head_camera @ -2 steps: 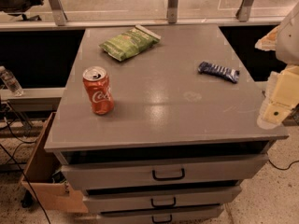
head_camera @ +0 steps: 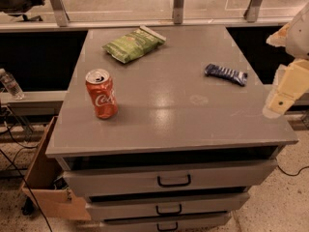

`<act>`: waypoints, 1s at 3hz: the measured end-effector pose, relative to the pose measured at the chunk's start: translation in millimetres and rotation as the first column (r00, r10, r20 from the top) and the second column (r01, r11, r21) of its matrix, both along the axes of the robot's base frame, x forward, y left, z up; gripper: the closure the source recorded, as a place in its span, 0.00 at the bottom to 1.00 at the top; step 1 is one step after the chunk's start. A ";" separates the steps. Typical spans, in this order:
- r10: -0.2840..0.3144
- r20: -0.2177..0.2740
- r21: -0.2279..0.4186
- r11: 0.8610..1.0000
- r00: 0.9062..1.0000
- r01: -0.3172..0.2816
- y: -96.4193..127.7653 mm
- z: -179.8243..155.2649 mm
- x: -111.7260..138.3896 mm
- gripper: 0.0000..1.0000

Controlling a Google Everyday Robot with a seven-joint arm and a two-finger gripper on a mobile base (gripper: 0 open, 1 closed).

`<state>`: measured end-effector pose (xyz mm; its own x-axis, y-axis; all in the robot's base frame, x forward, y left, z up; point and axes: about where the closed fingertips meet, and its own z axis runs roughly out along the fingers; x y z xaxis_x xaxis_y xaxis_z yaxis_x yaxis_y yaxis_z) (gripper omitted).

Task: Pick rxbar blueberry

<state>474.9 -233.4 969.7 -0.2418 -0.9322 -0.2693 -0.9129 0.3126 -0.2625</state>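
The rxbar blueberry point(head_camera: 225, 74) is a small flat dark blue bar with pale markings. It lies on the right side of the grey cabinet top point(head_camera: 164, 115), towards the back. My gripper point(head_camera: 281, 96) is cream-coloured and hangs at the right edge of the view, just off the cabinet's right side. It is to the right of the bar and a little nearer the front, apart from it and holding nothing that I can see.
An orange-red soda can point(head_camera: 101, 94) stands upright at the front left of the top. A green crinkled chip bag point(head_camera: 133, 43) lies at the back. Drawers point(head_camera: 173, 180) are below. A cardboard box point(head_camera: 46, 187) sits on the floor at the left.
My gripper has shifted slightly up and to the left. The bar, the can and the bag have not moved.
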 end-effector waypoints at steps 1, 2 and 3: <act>-0.082 0.047 0.101 0.992 0.995 0.077 -28.6 -18.4 60.6 0.00; -0.140 0.081 0.196 0.973 0.987 0.122 -49.4 -43.7 117.4 0.00; -0.184 0.096 0.284 0.947 0.978 0.150 -61.8 -77.5 166.5 0.00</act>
